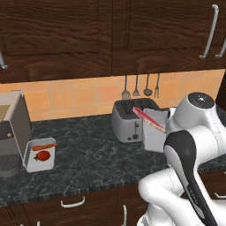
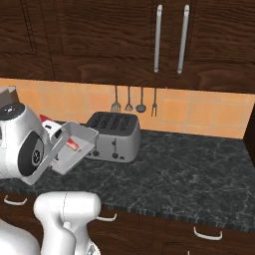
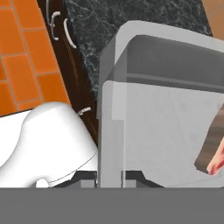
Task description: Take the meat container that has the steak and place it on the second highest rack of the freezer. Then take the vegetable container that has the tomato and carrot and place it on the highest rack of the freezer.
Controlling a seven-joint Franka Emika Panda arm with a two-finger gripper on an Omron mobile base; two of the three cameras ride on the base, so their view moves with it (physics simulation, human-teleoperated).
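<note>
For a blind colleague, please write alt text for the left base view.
A tilted meat container with the steak is held up before a toaster. The vegetable container, with tomato and carrot, stands on the counter.

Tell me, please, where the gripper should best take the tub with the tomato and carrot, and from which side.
Probably the top rim of the vegetable container, approached from above. It lies flat on the counter beside the coffee machine, open face up, so the rim is thin and free, while machine and counter block one side and the bottom.
</note>
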